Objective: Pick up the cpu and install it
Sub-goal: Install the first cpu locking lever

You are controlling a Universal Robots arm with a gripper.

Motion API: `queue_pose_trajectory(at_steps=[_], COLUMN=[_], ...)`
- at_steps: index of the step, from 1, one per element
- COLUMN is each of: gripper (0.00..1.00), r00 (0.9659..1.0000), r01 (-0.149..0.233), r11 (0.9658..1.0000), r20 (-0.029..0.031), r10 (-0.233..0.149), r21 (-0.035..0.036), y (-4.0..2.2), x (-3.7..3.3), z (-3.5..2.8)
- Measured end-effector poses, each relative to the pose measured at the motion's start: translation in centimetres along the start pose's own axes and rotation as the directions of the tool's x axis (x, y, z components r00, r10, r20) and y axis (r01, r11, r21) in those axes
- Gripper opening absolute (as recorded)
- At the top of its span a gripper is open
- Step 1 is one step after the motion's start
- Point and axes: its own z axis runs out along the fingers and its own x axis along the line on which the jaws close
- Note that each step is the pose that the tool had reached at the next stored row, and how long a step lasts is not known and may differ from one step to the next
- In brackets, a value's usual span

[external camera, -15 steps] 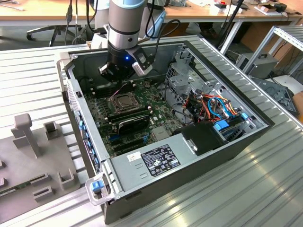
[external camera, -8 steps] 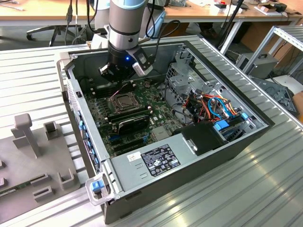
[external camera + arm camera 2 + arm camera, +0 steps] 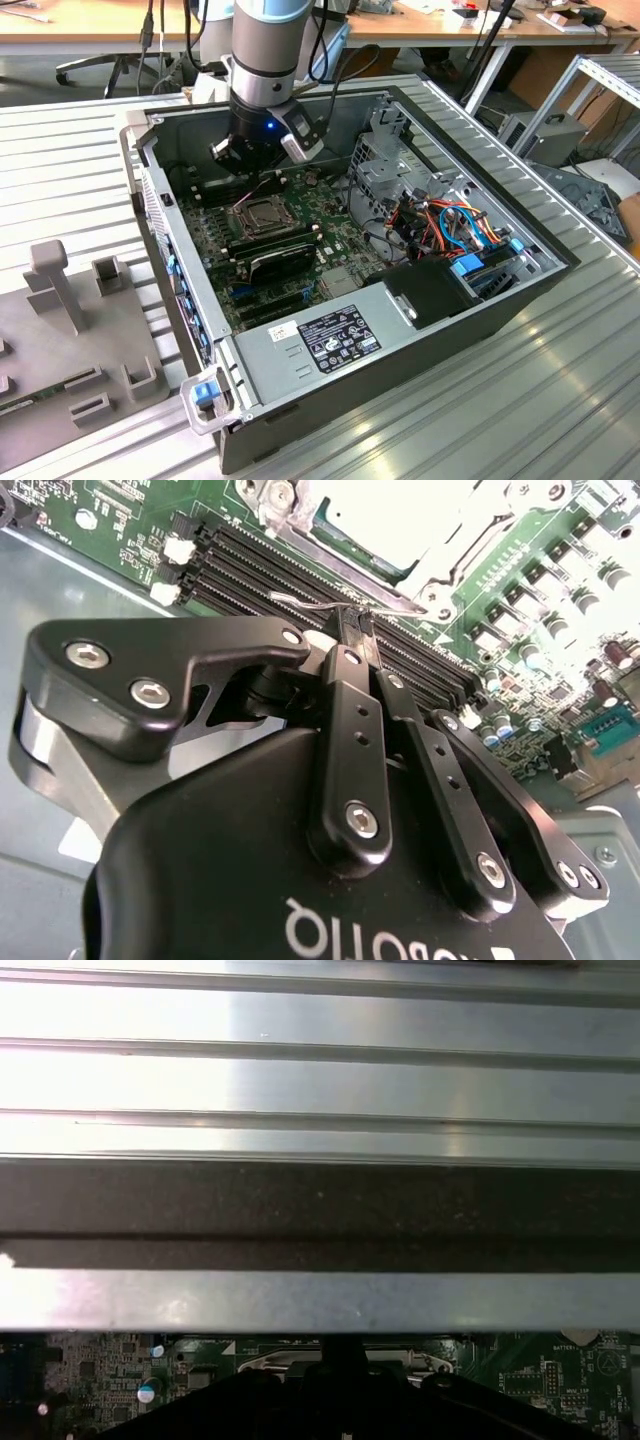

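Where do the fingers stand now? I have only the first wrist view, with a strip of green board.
Observer: In the second wrist view the fingers are together, their tips in front of the memory slots.
Operator: Is the socket near?
Observer: Yes, the socket lies just beyond the tips, its face glaring white.
Operator: And the arm?
Observer: In the exterior view the gripper hangs inside the open case, over the board.

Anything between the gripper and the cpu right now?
Nothing visible blocks it. The gripper hangs beside the socket frame, with the cpu lying inside it; a thin wire lever runs past the gripper's tip.
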Motion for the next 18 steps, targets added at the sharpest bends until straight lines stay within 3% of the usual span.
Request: queue_pose_trajectory(at_steps=[18], gripper=[0.11], r00=[1.0000], r01=[0.000], r11=[1.0000], r20=[0.0000], r10=[0.000], r21=[0.0000], y=[-0.10], x=[-0.83], z=[0.83])
